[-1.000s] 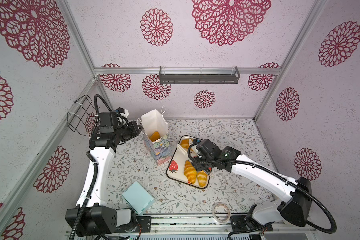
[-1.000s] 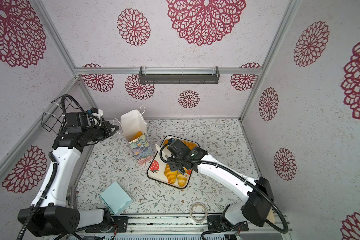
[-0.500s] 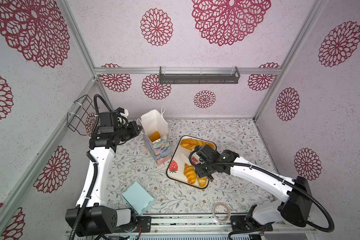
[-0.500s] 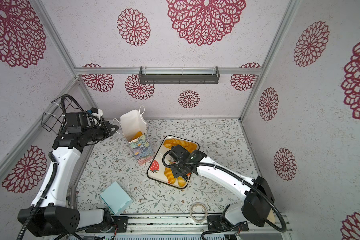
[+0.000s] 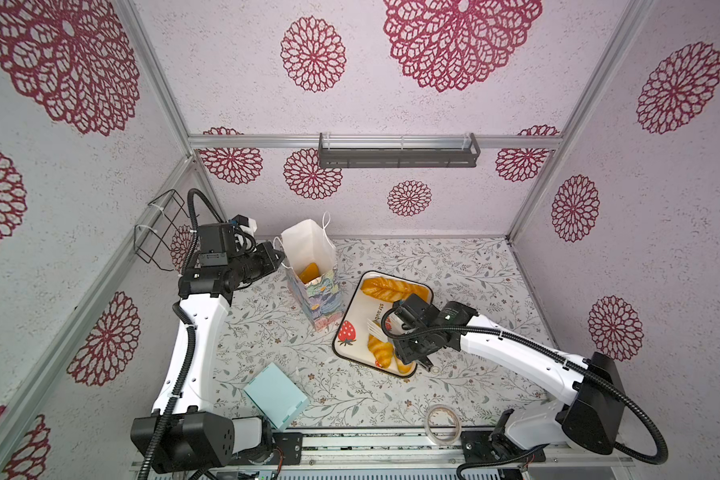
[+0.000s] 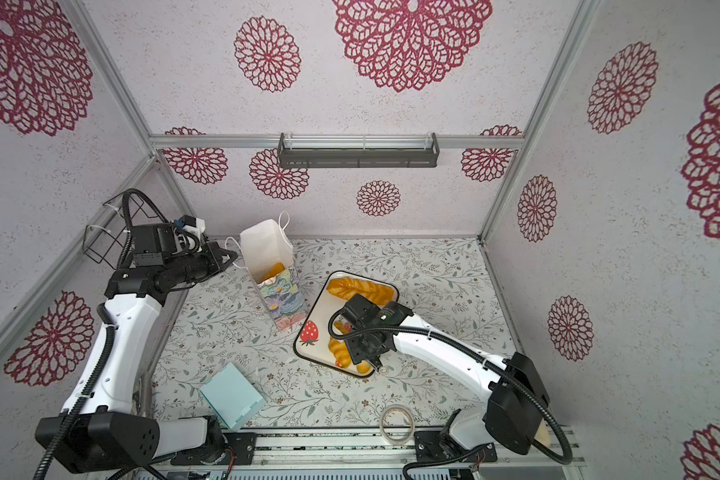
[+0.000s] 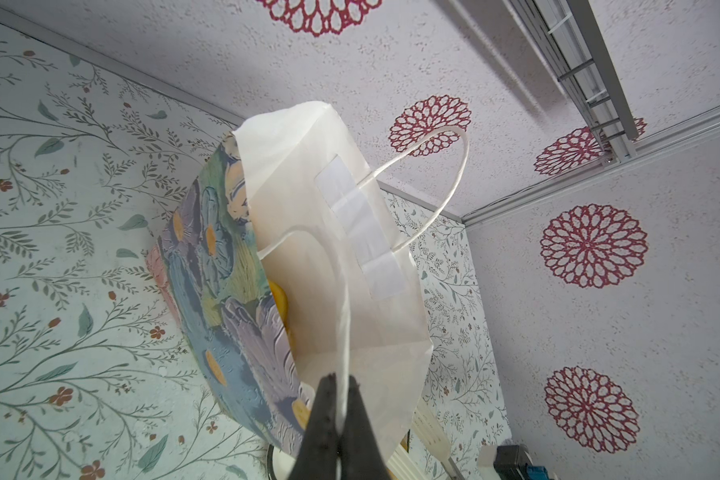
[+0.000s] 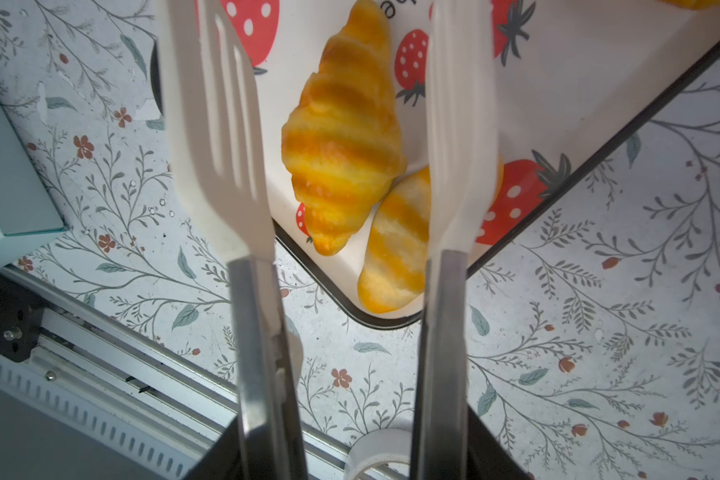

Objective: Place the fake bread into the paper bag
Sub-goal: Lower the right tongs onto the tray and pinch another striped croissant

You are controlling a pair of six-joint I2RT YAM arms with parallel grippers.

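The paper bag (image 5: 323,303) (image 6: 267,249) (image 7: 329,270) stands upright and open, with one piece of fake bread (image 5: 309,272) (image 6: 274,271) inside. My left gripper (image 5: 282,259) (image 7: 341,386) is shut on its white cord handle. On the strawberry tray (image 5: 358,316) (image 8: 558,62) lie a long loaf (image 5: 385,289) (image 6: 358,289) and two croissants (image 5: 379,349) (image 8: 341,133). My right gripper (image 5: 408,345) (image 8: 356,449) is part open, holding white tongs (image 5: 376,328) (image 8: 217,145). Their blades are spread apart on either side of the nearer croissant. The second croissant (image 8: 395,249) is partly hidden behind one blade.
A light blue box (image 5: 276,401) (image 8: 5,174) lies near the front left. A tape roll (image 5: 443,423) (image 8: 375,453) sits at the front edge by the rail. A wire basket (image 5: 159,228) hangs on the left wall and a dark shelf (image 5: 398,150) on the back wall.
My right arm has moved with the tongs from over the loaf toward the front of the tray, above the croissants. The left arm and the bag have not moved.
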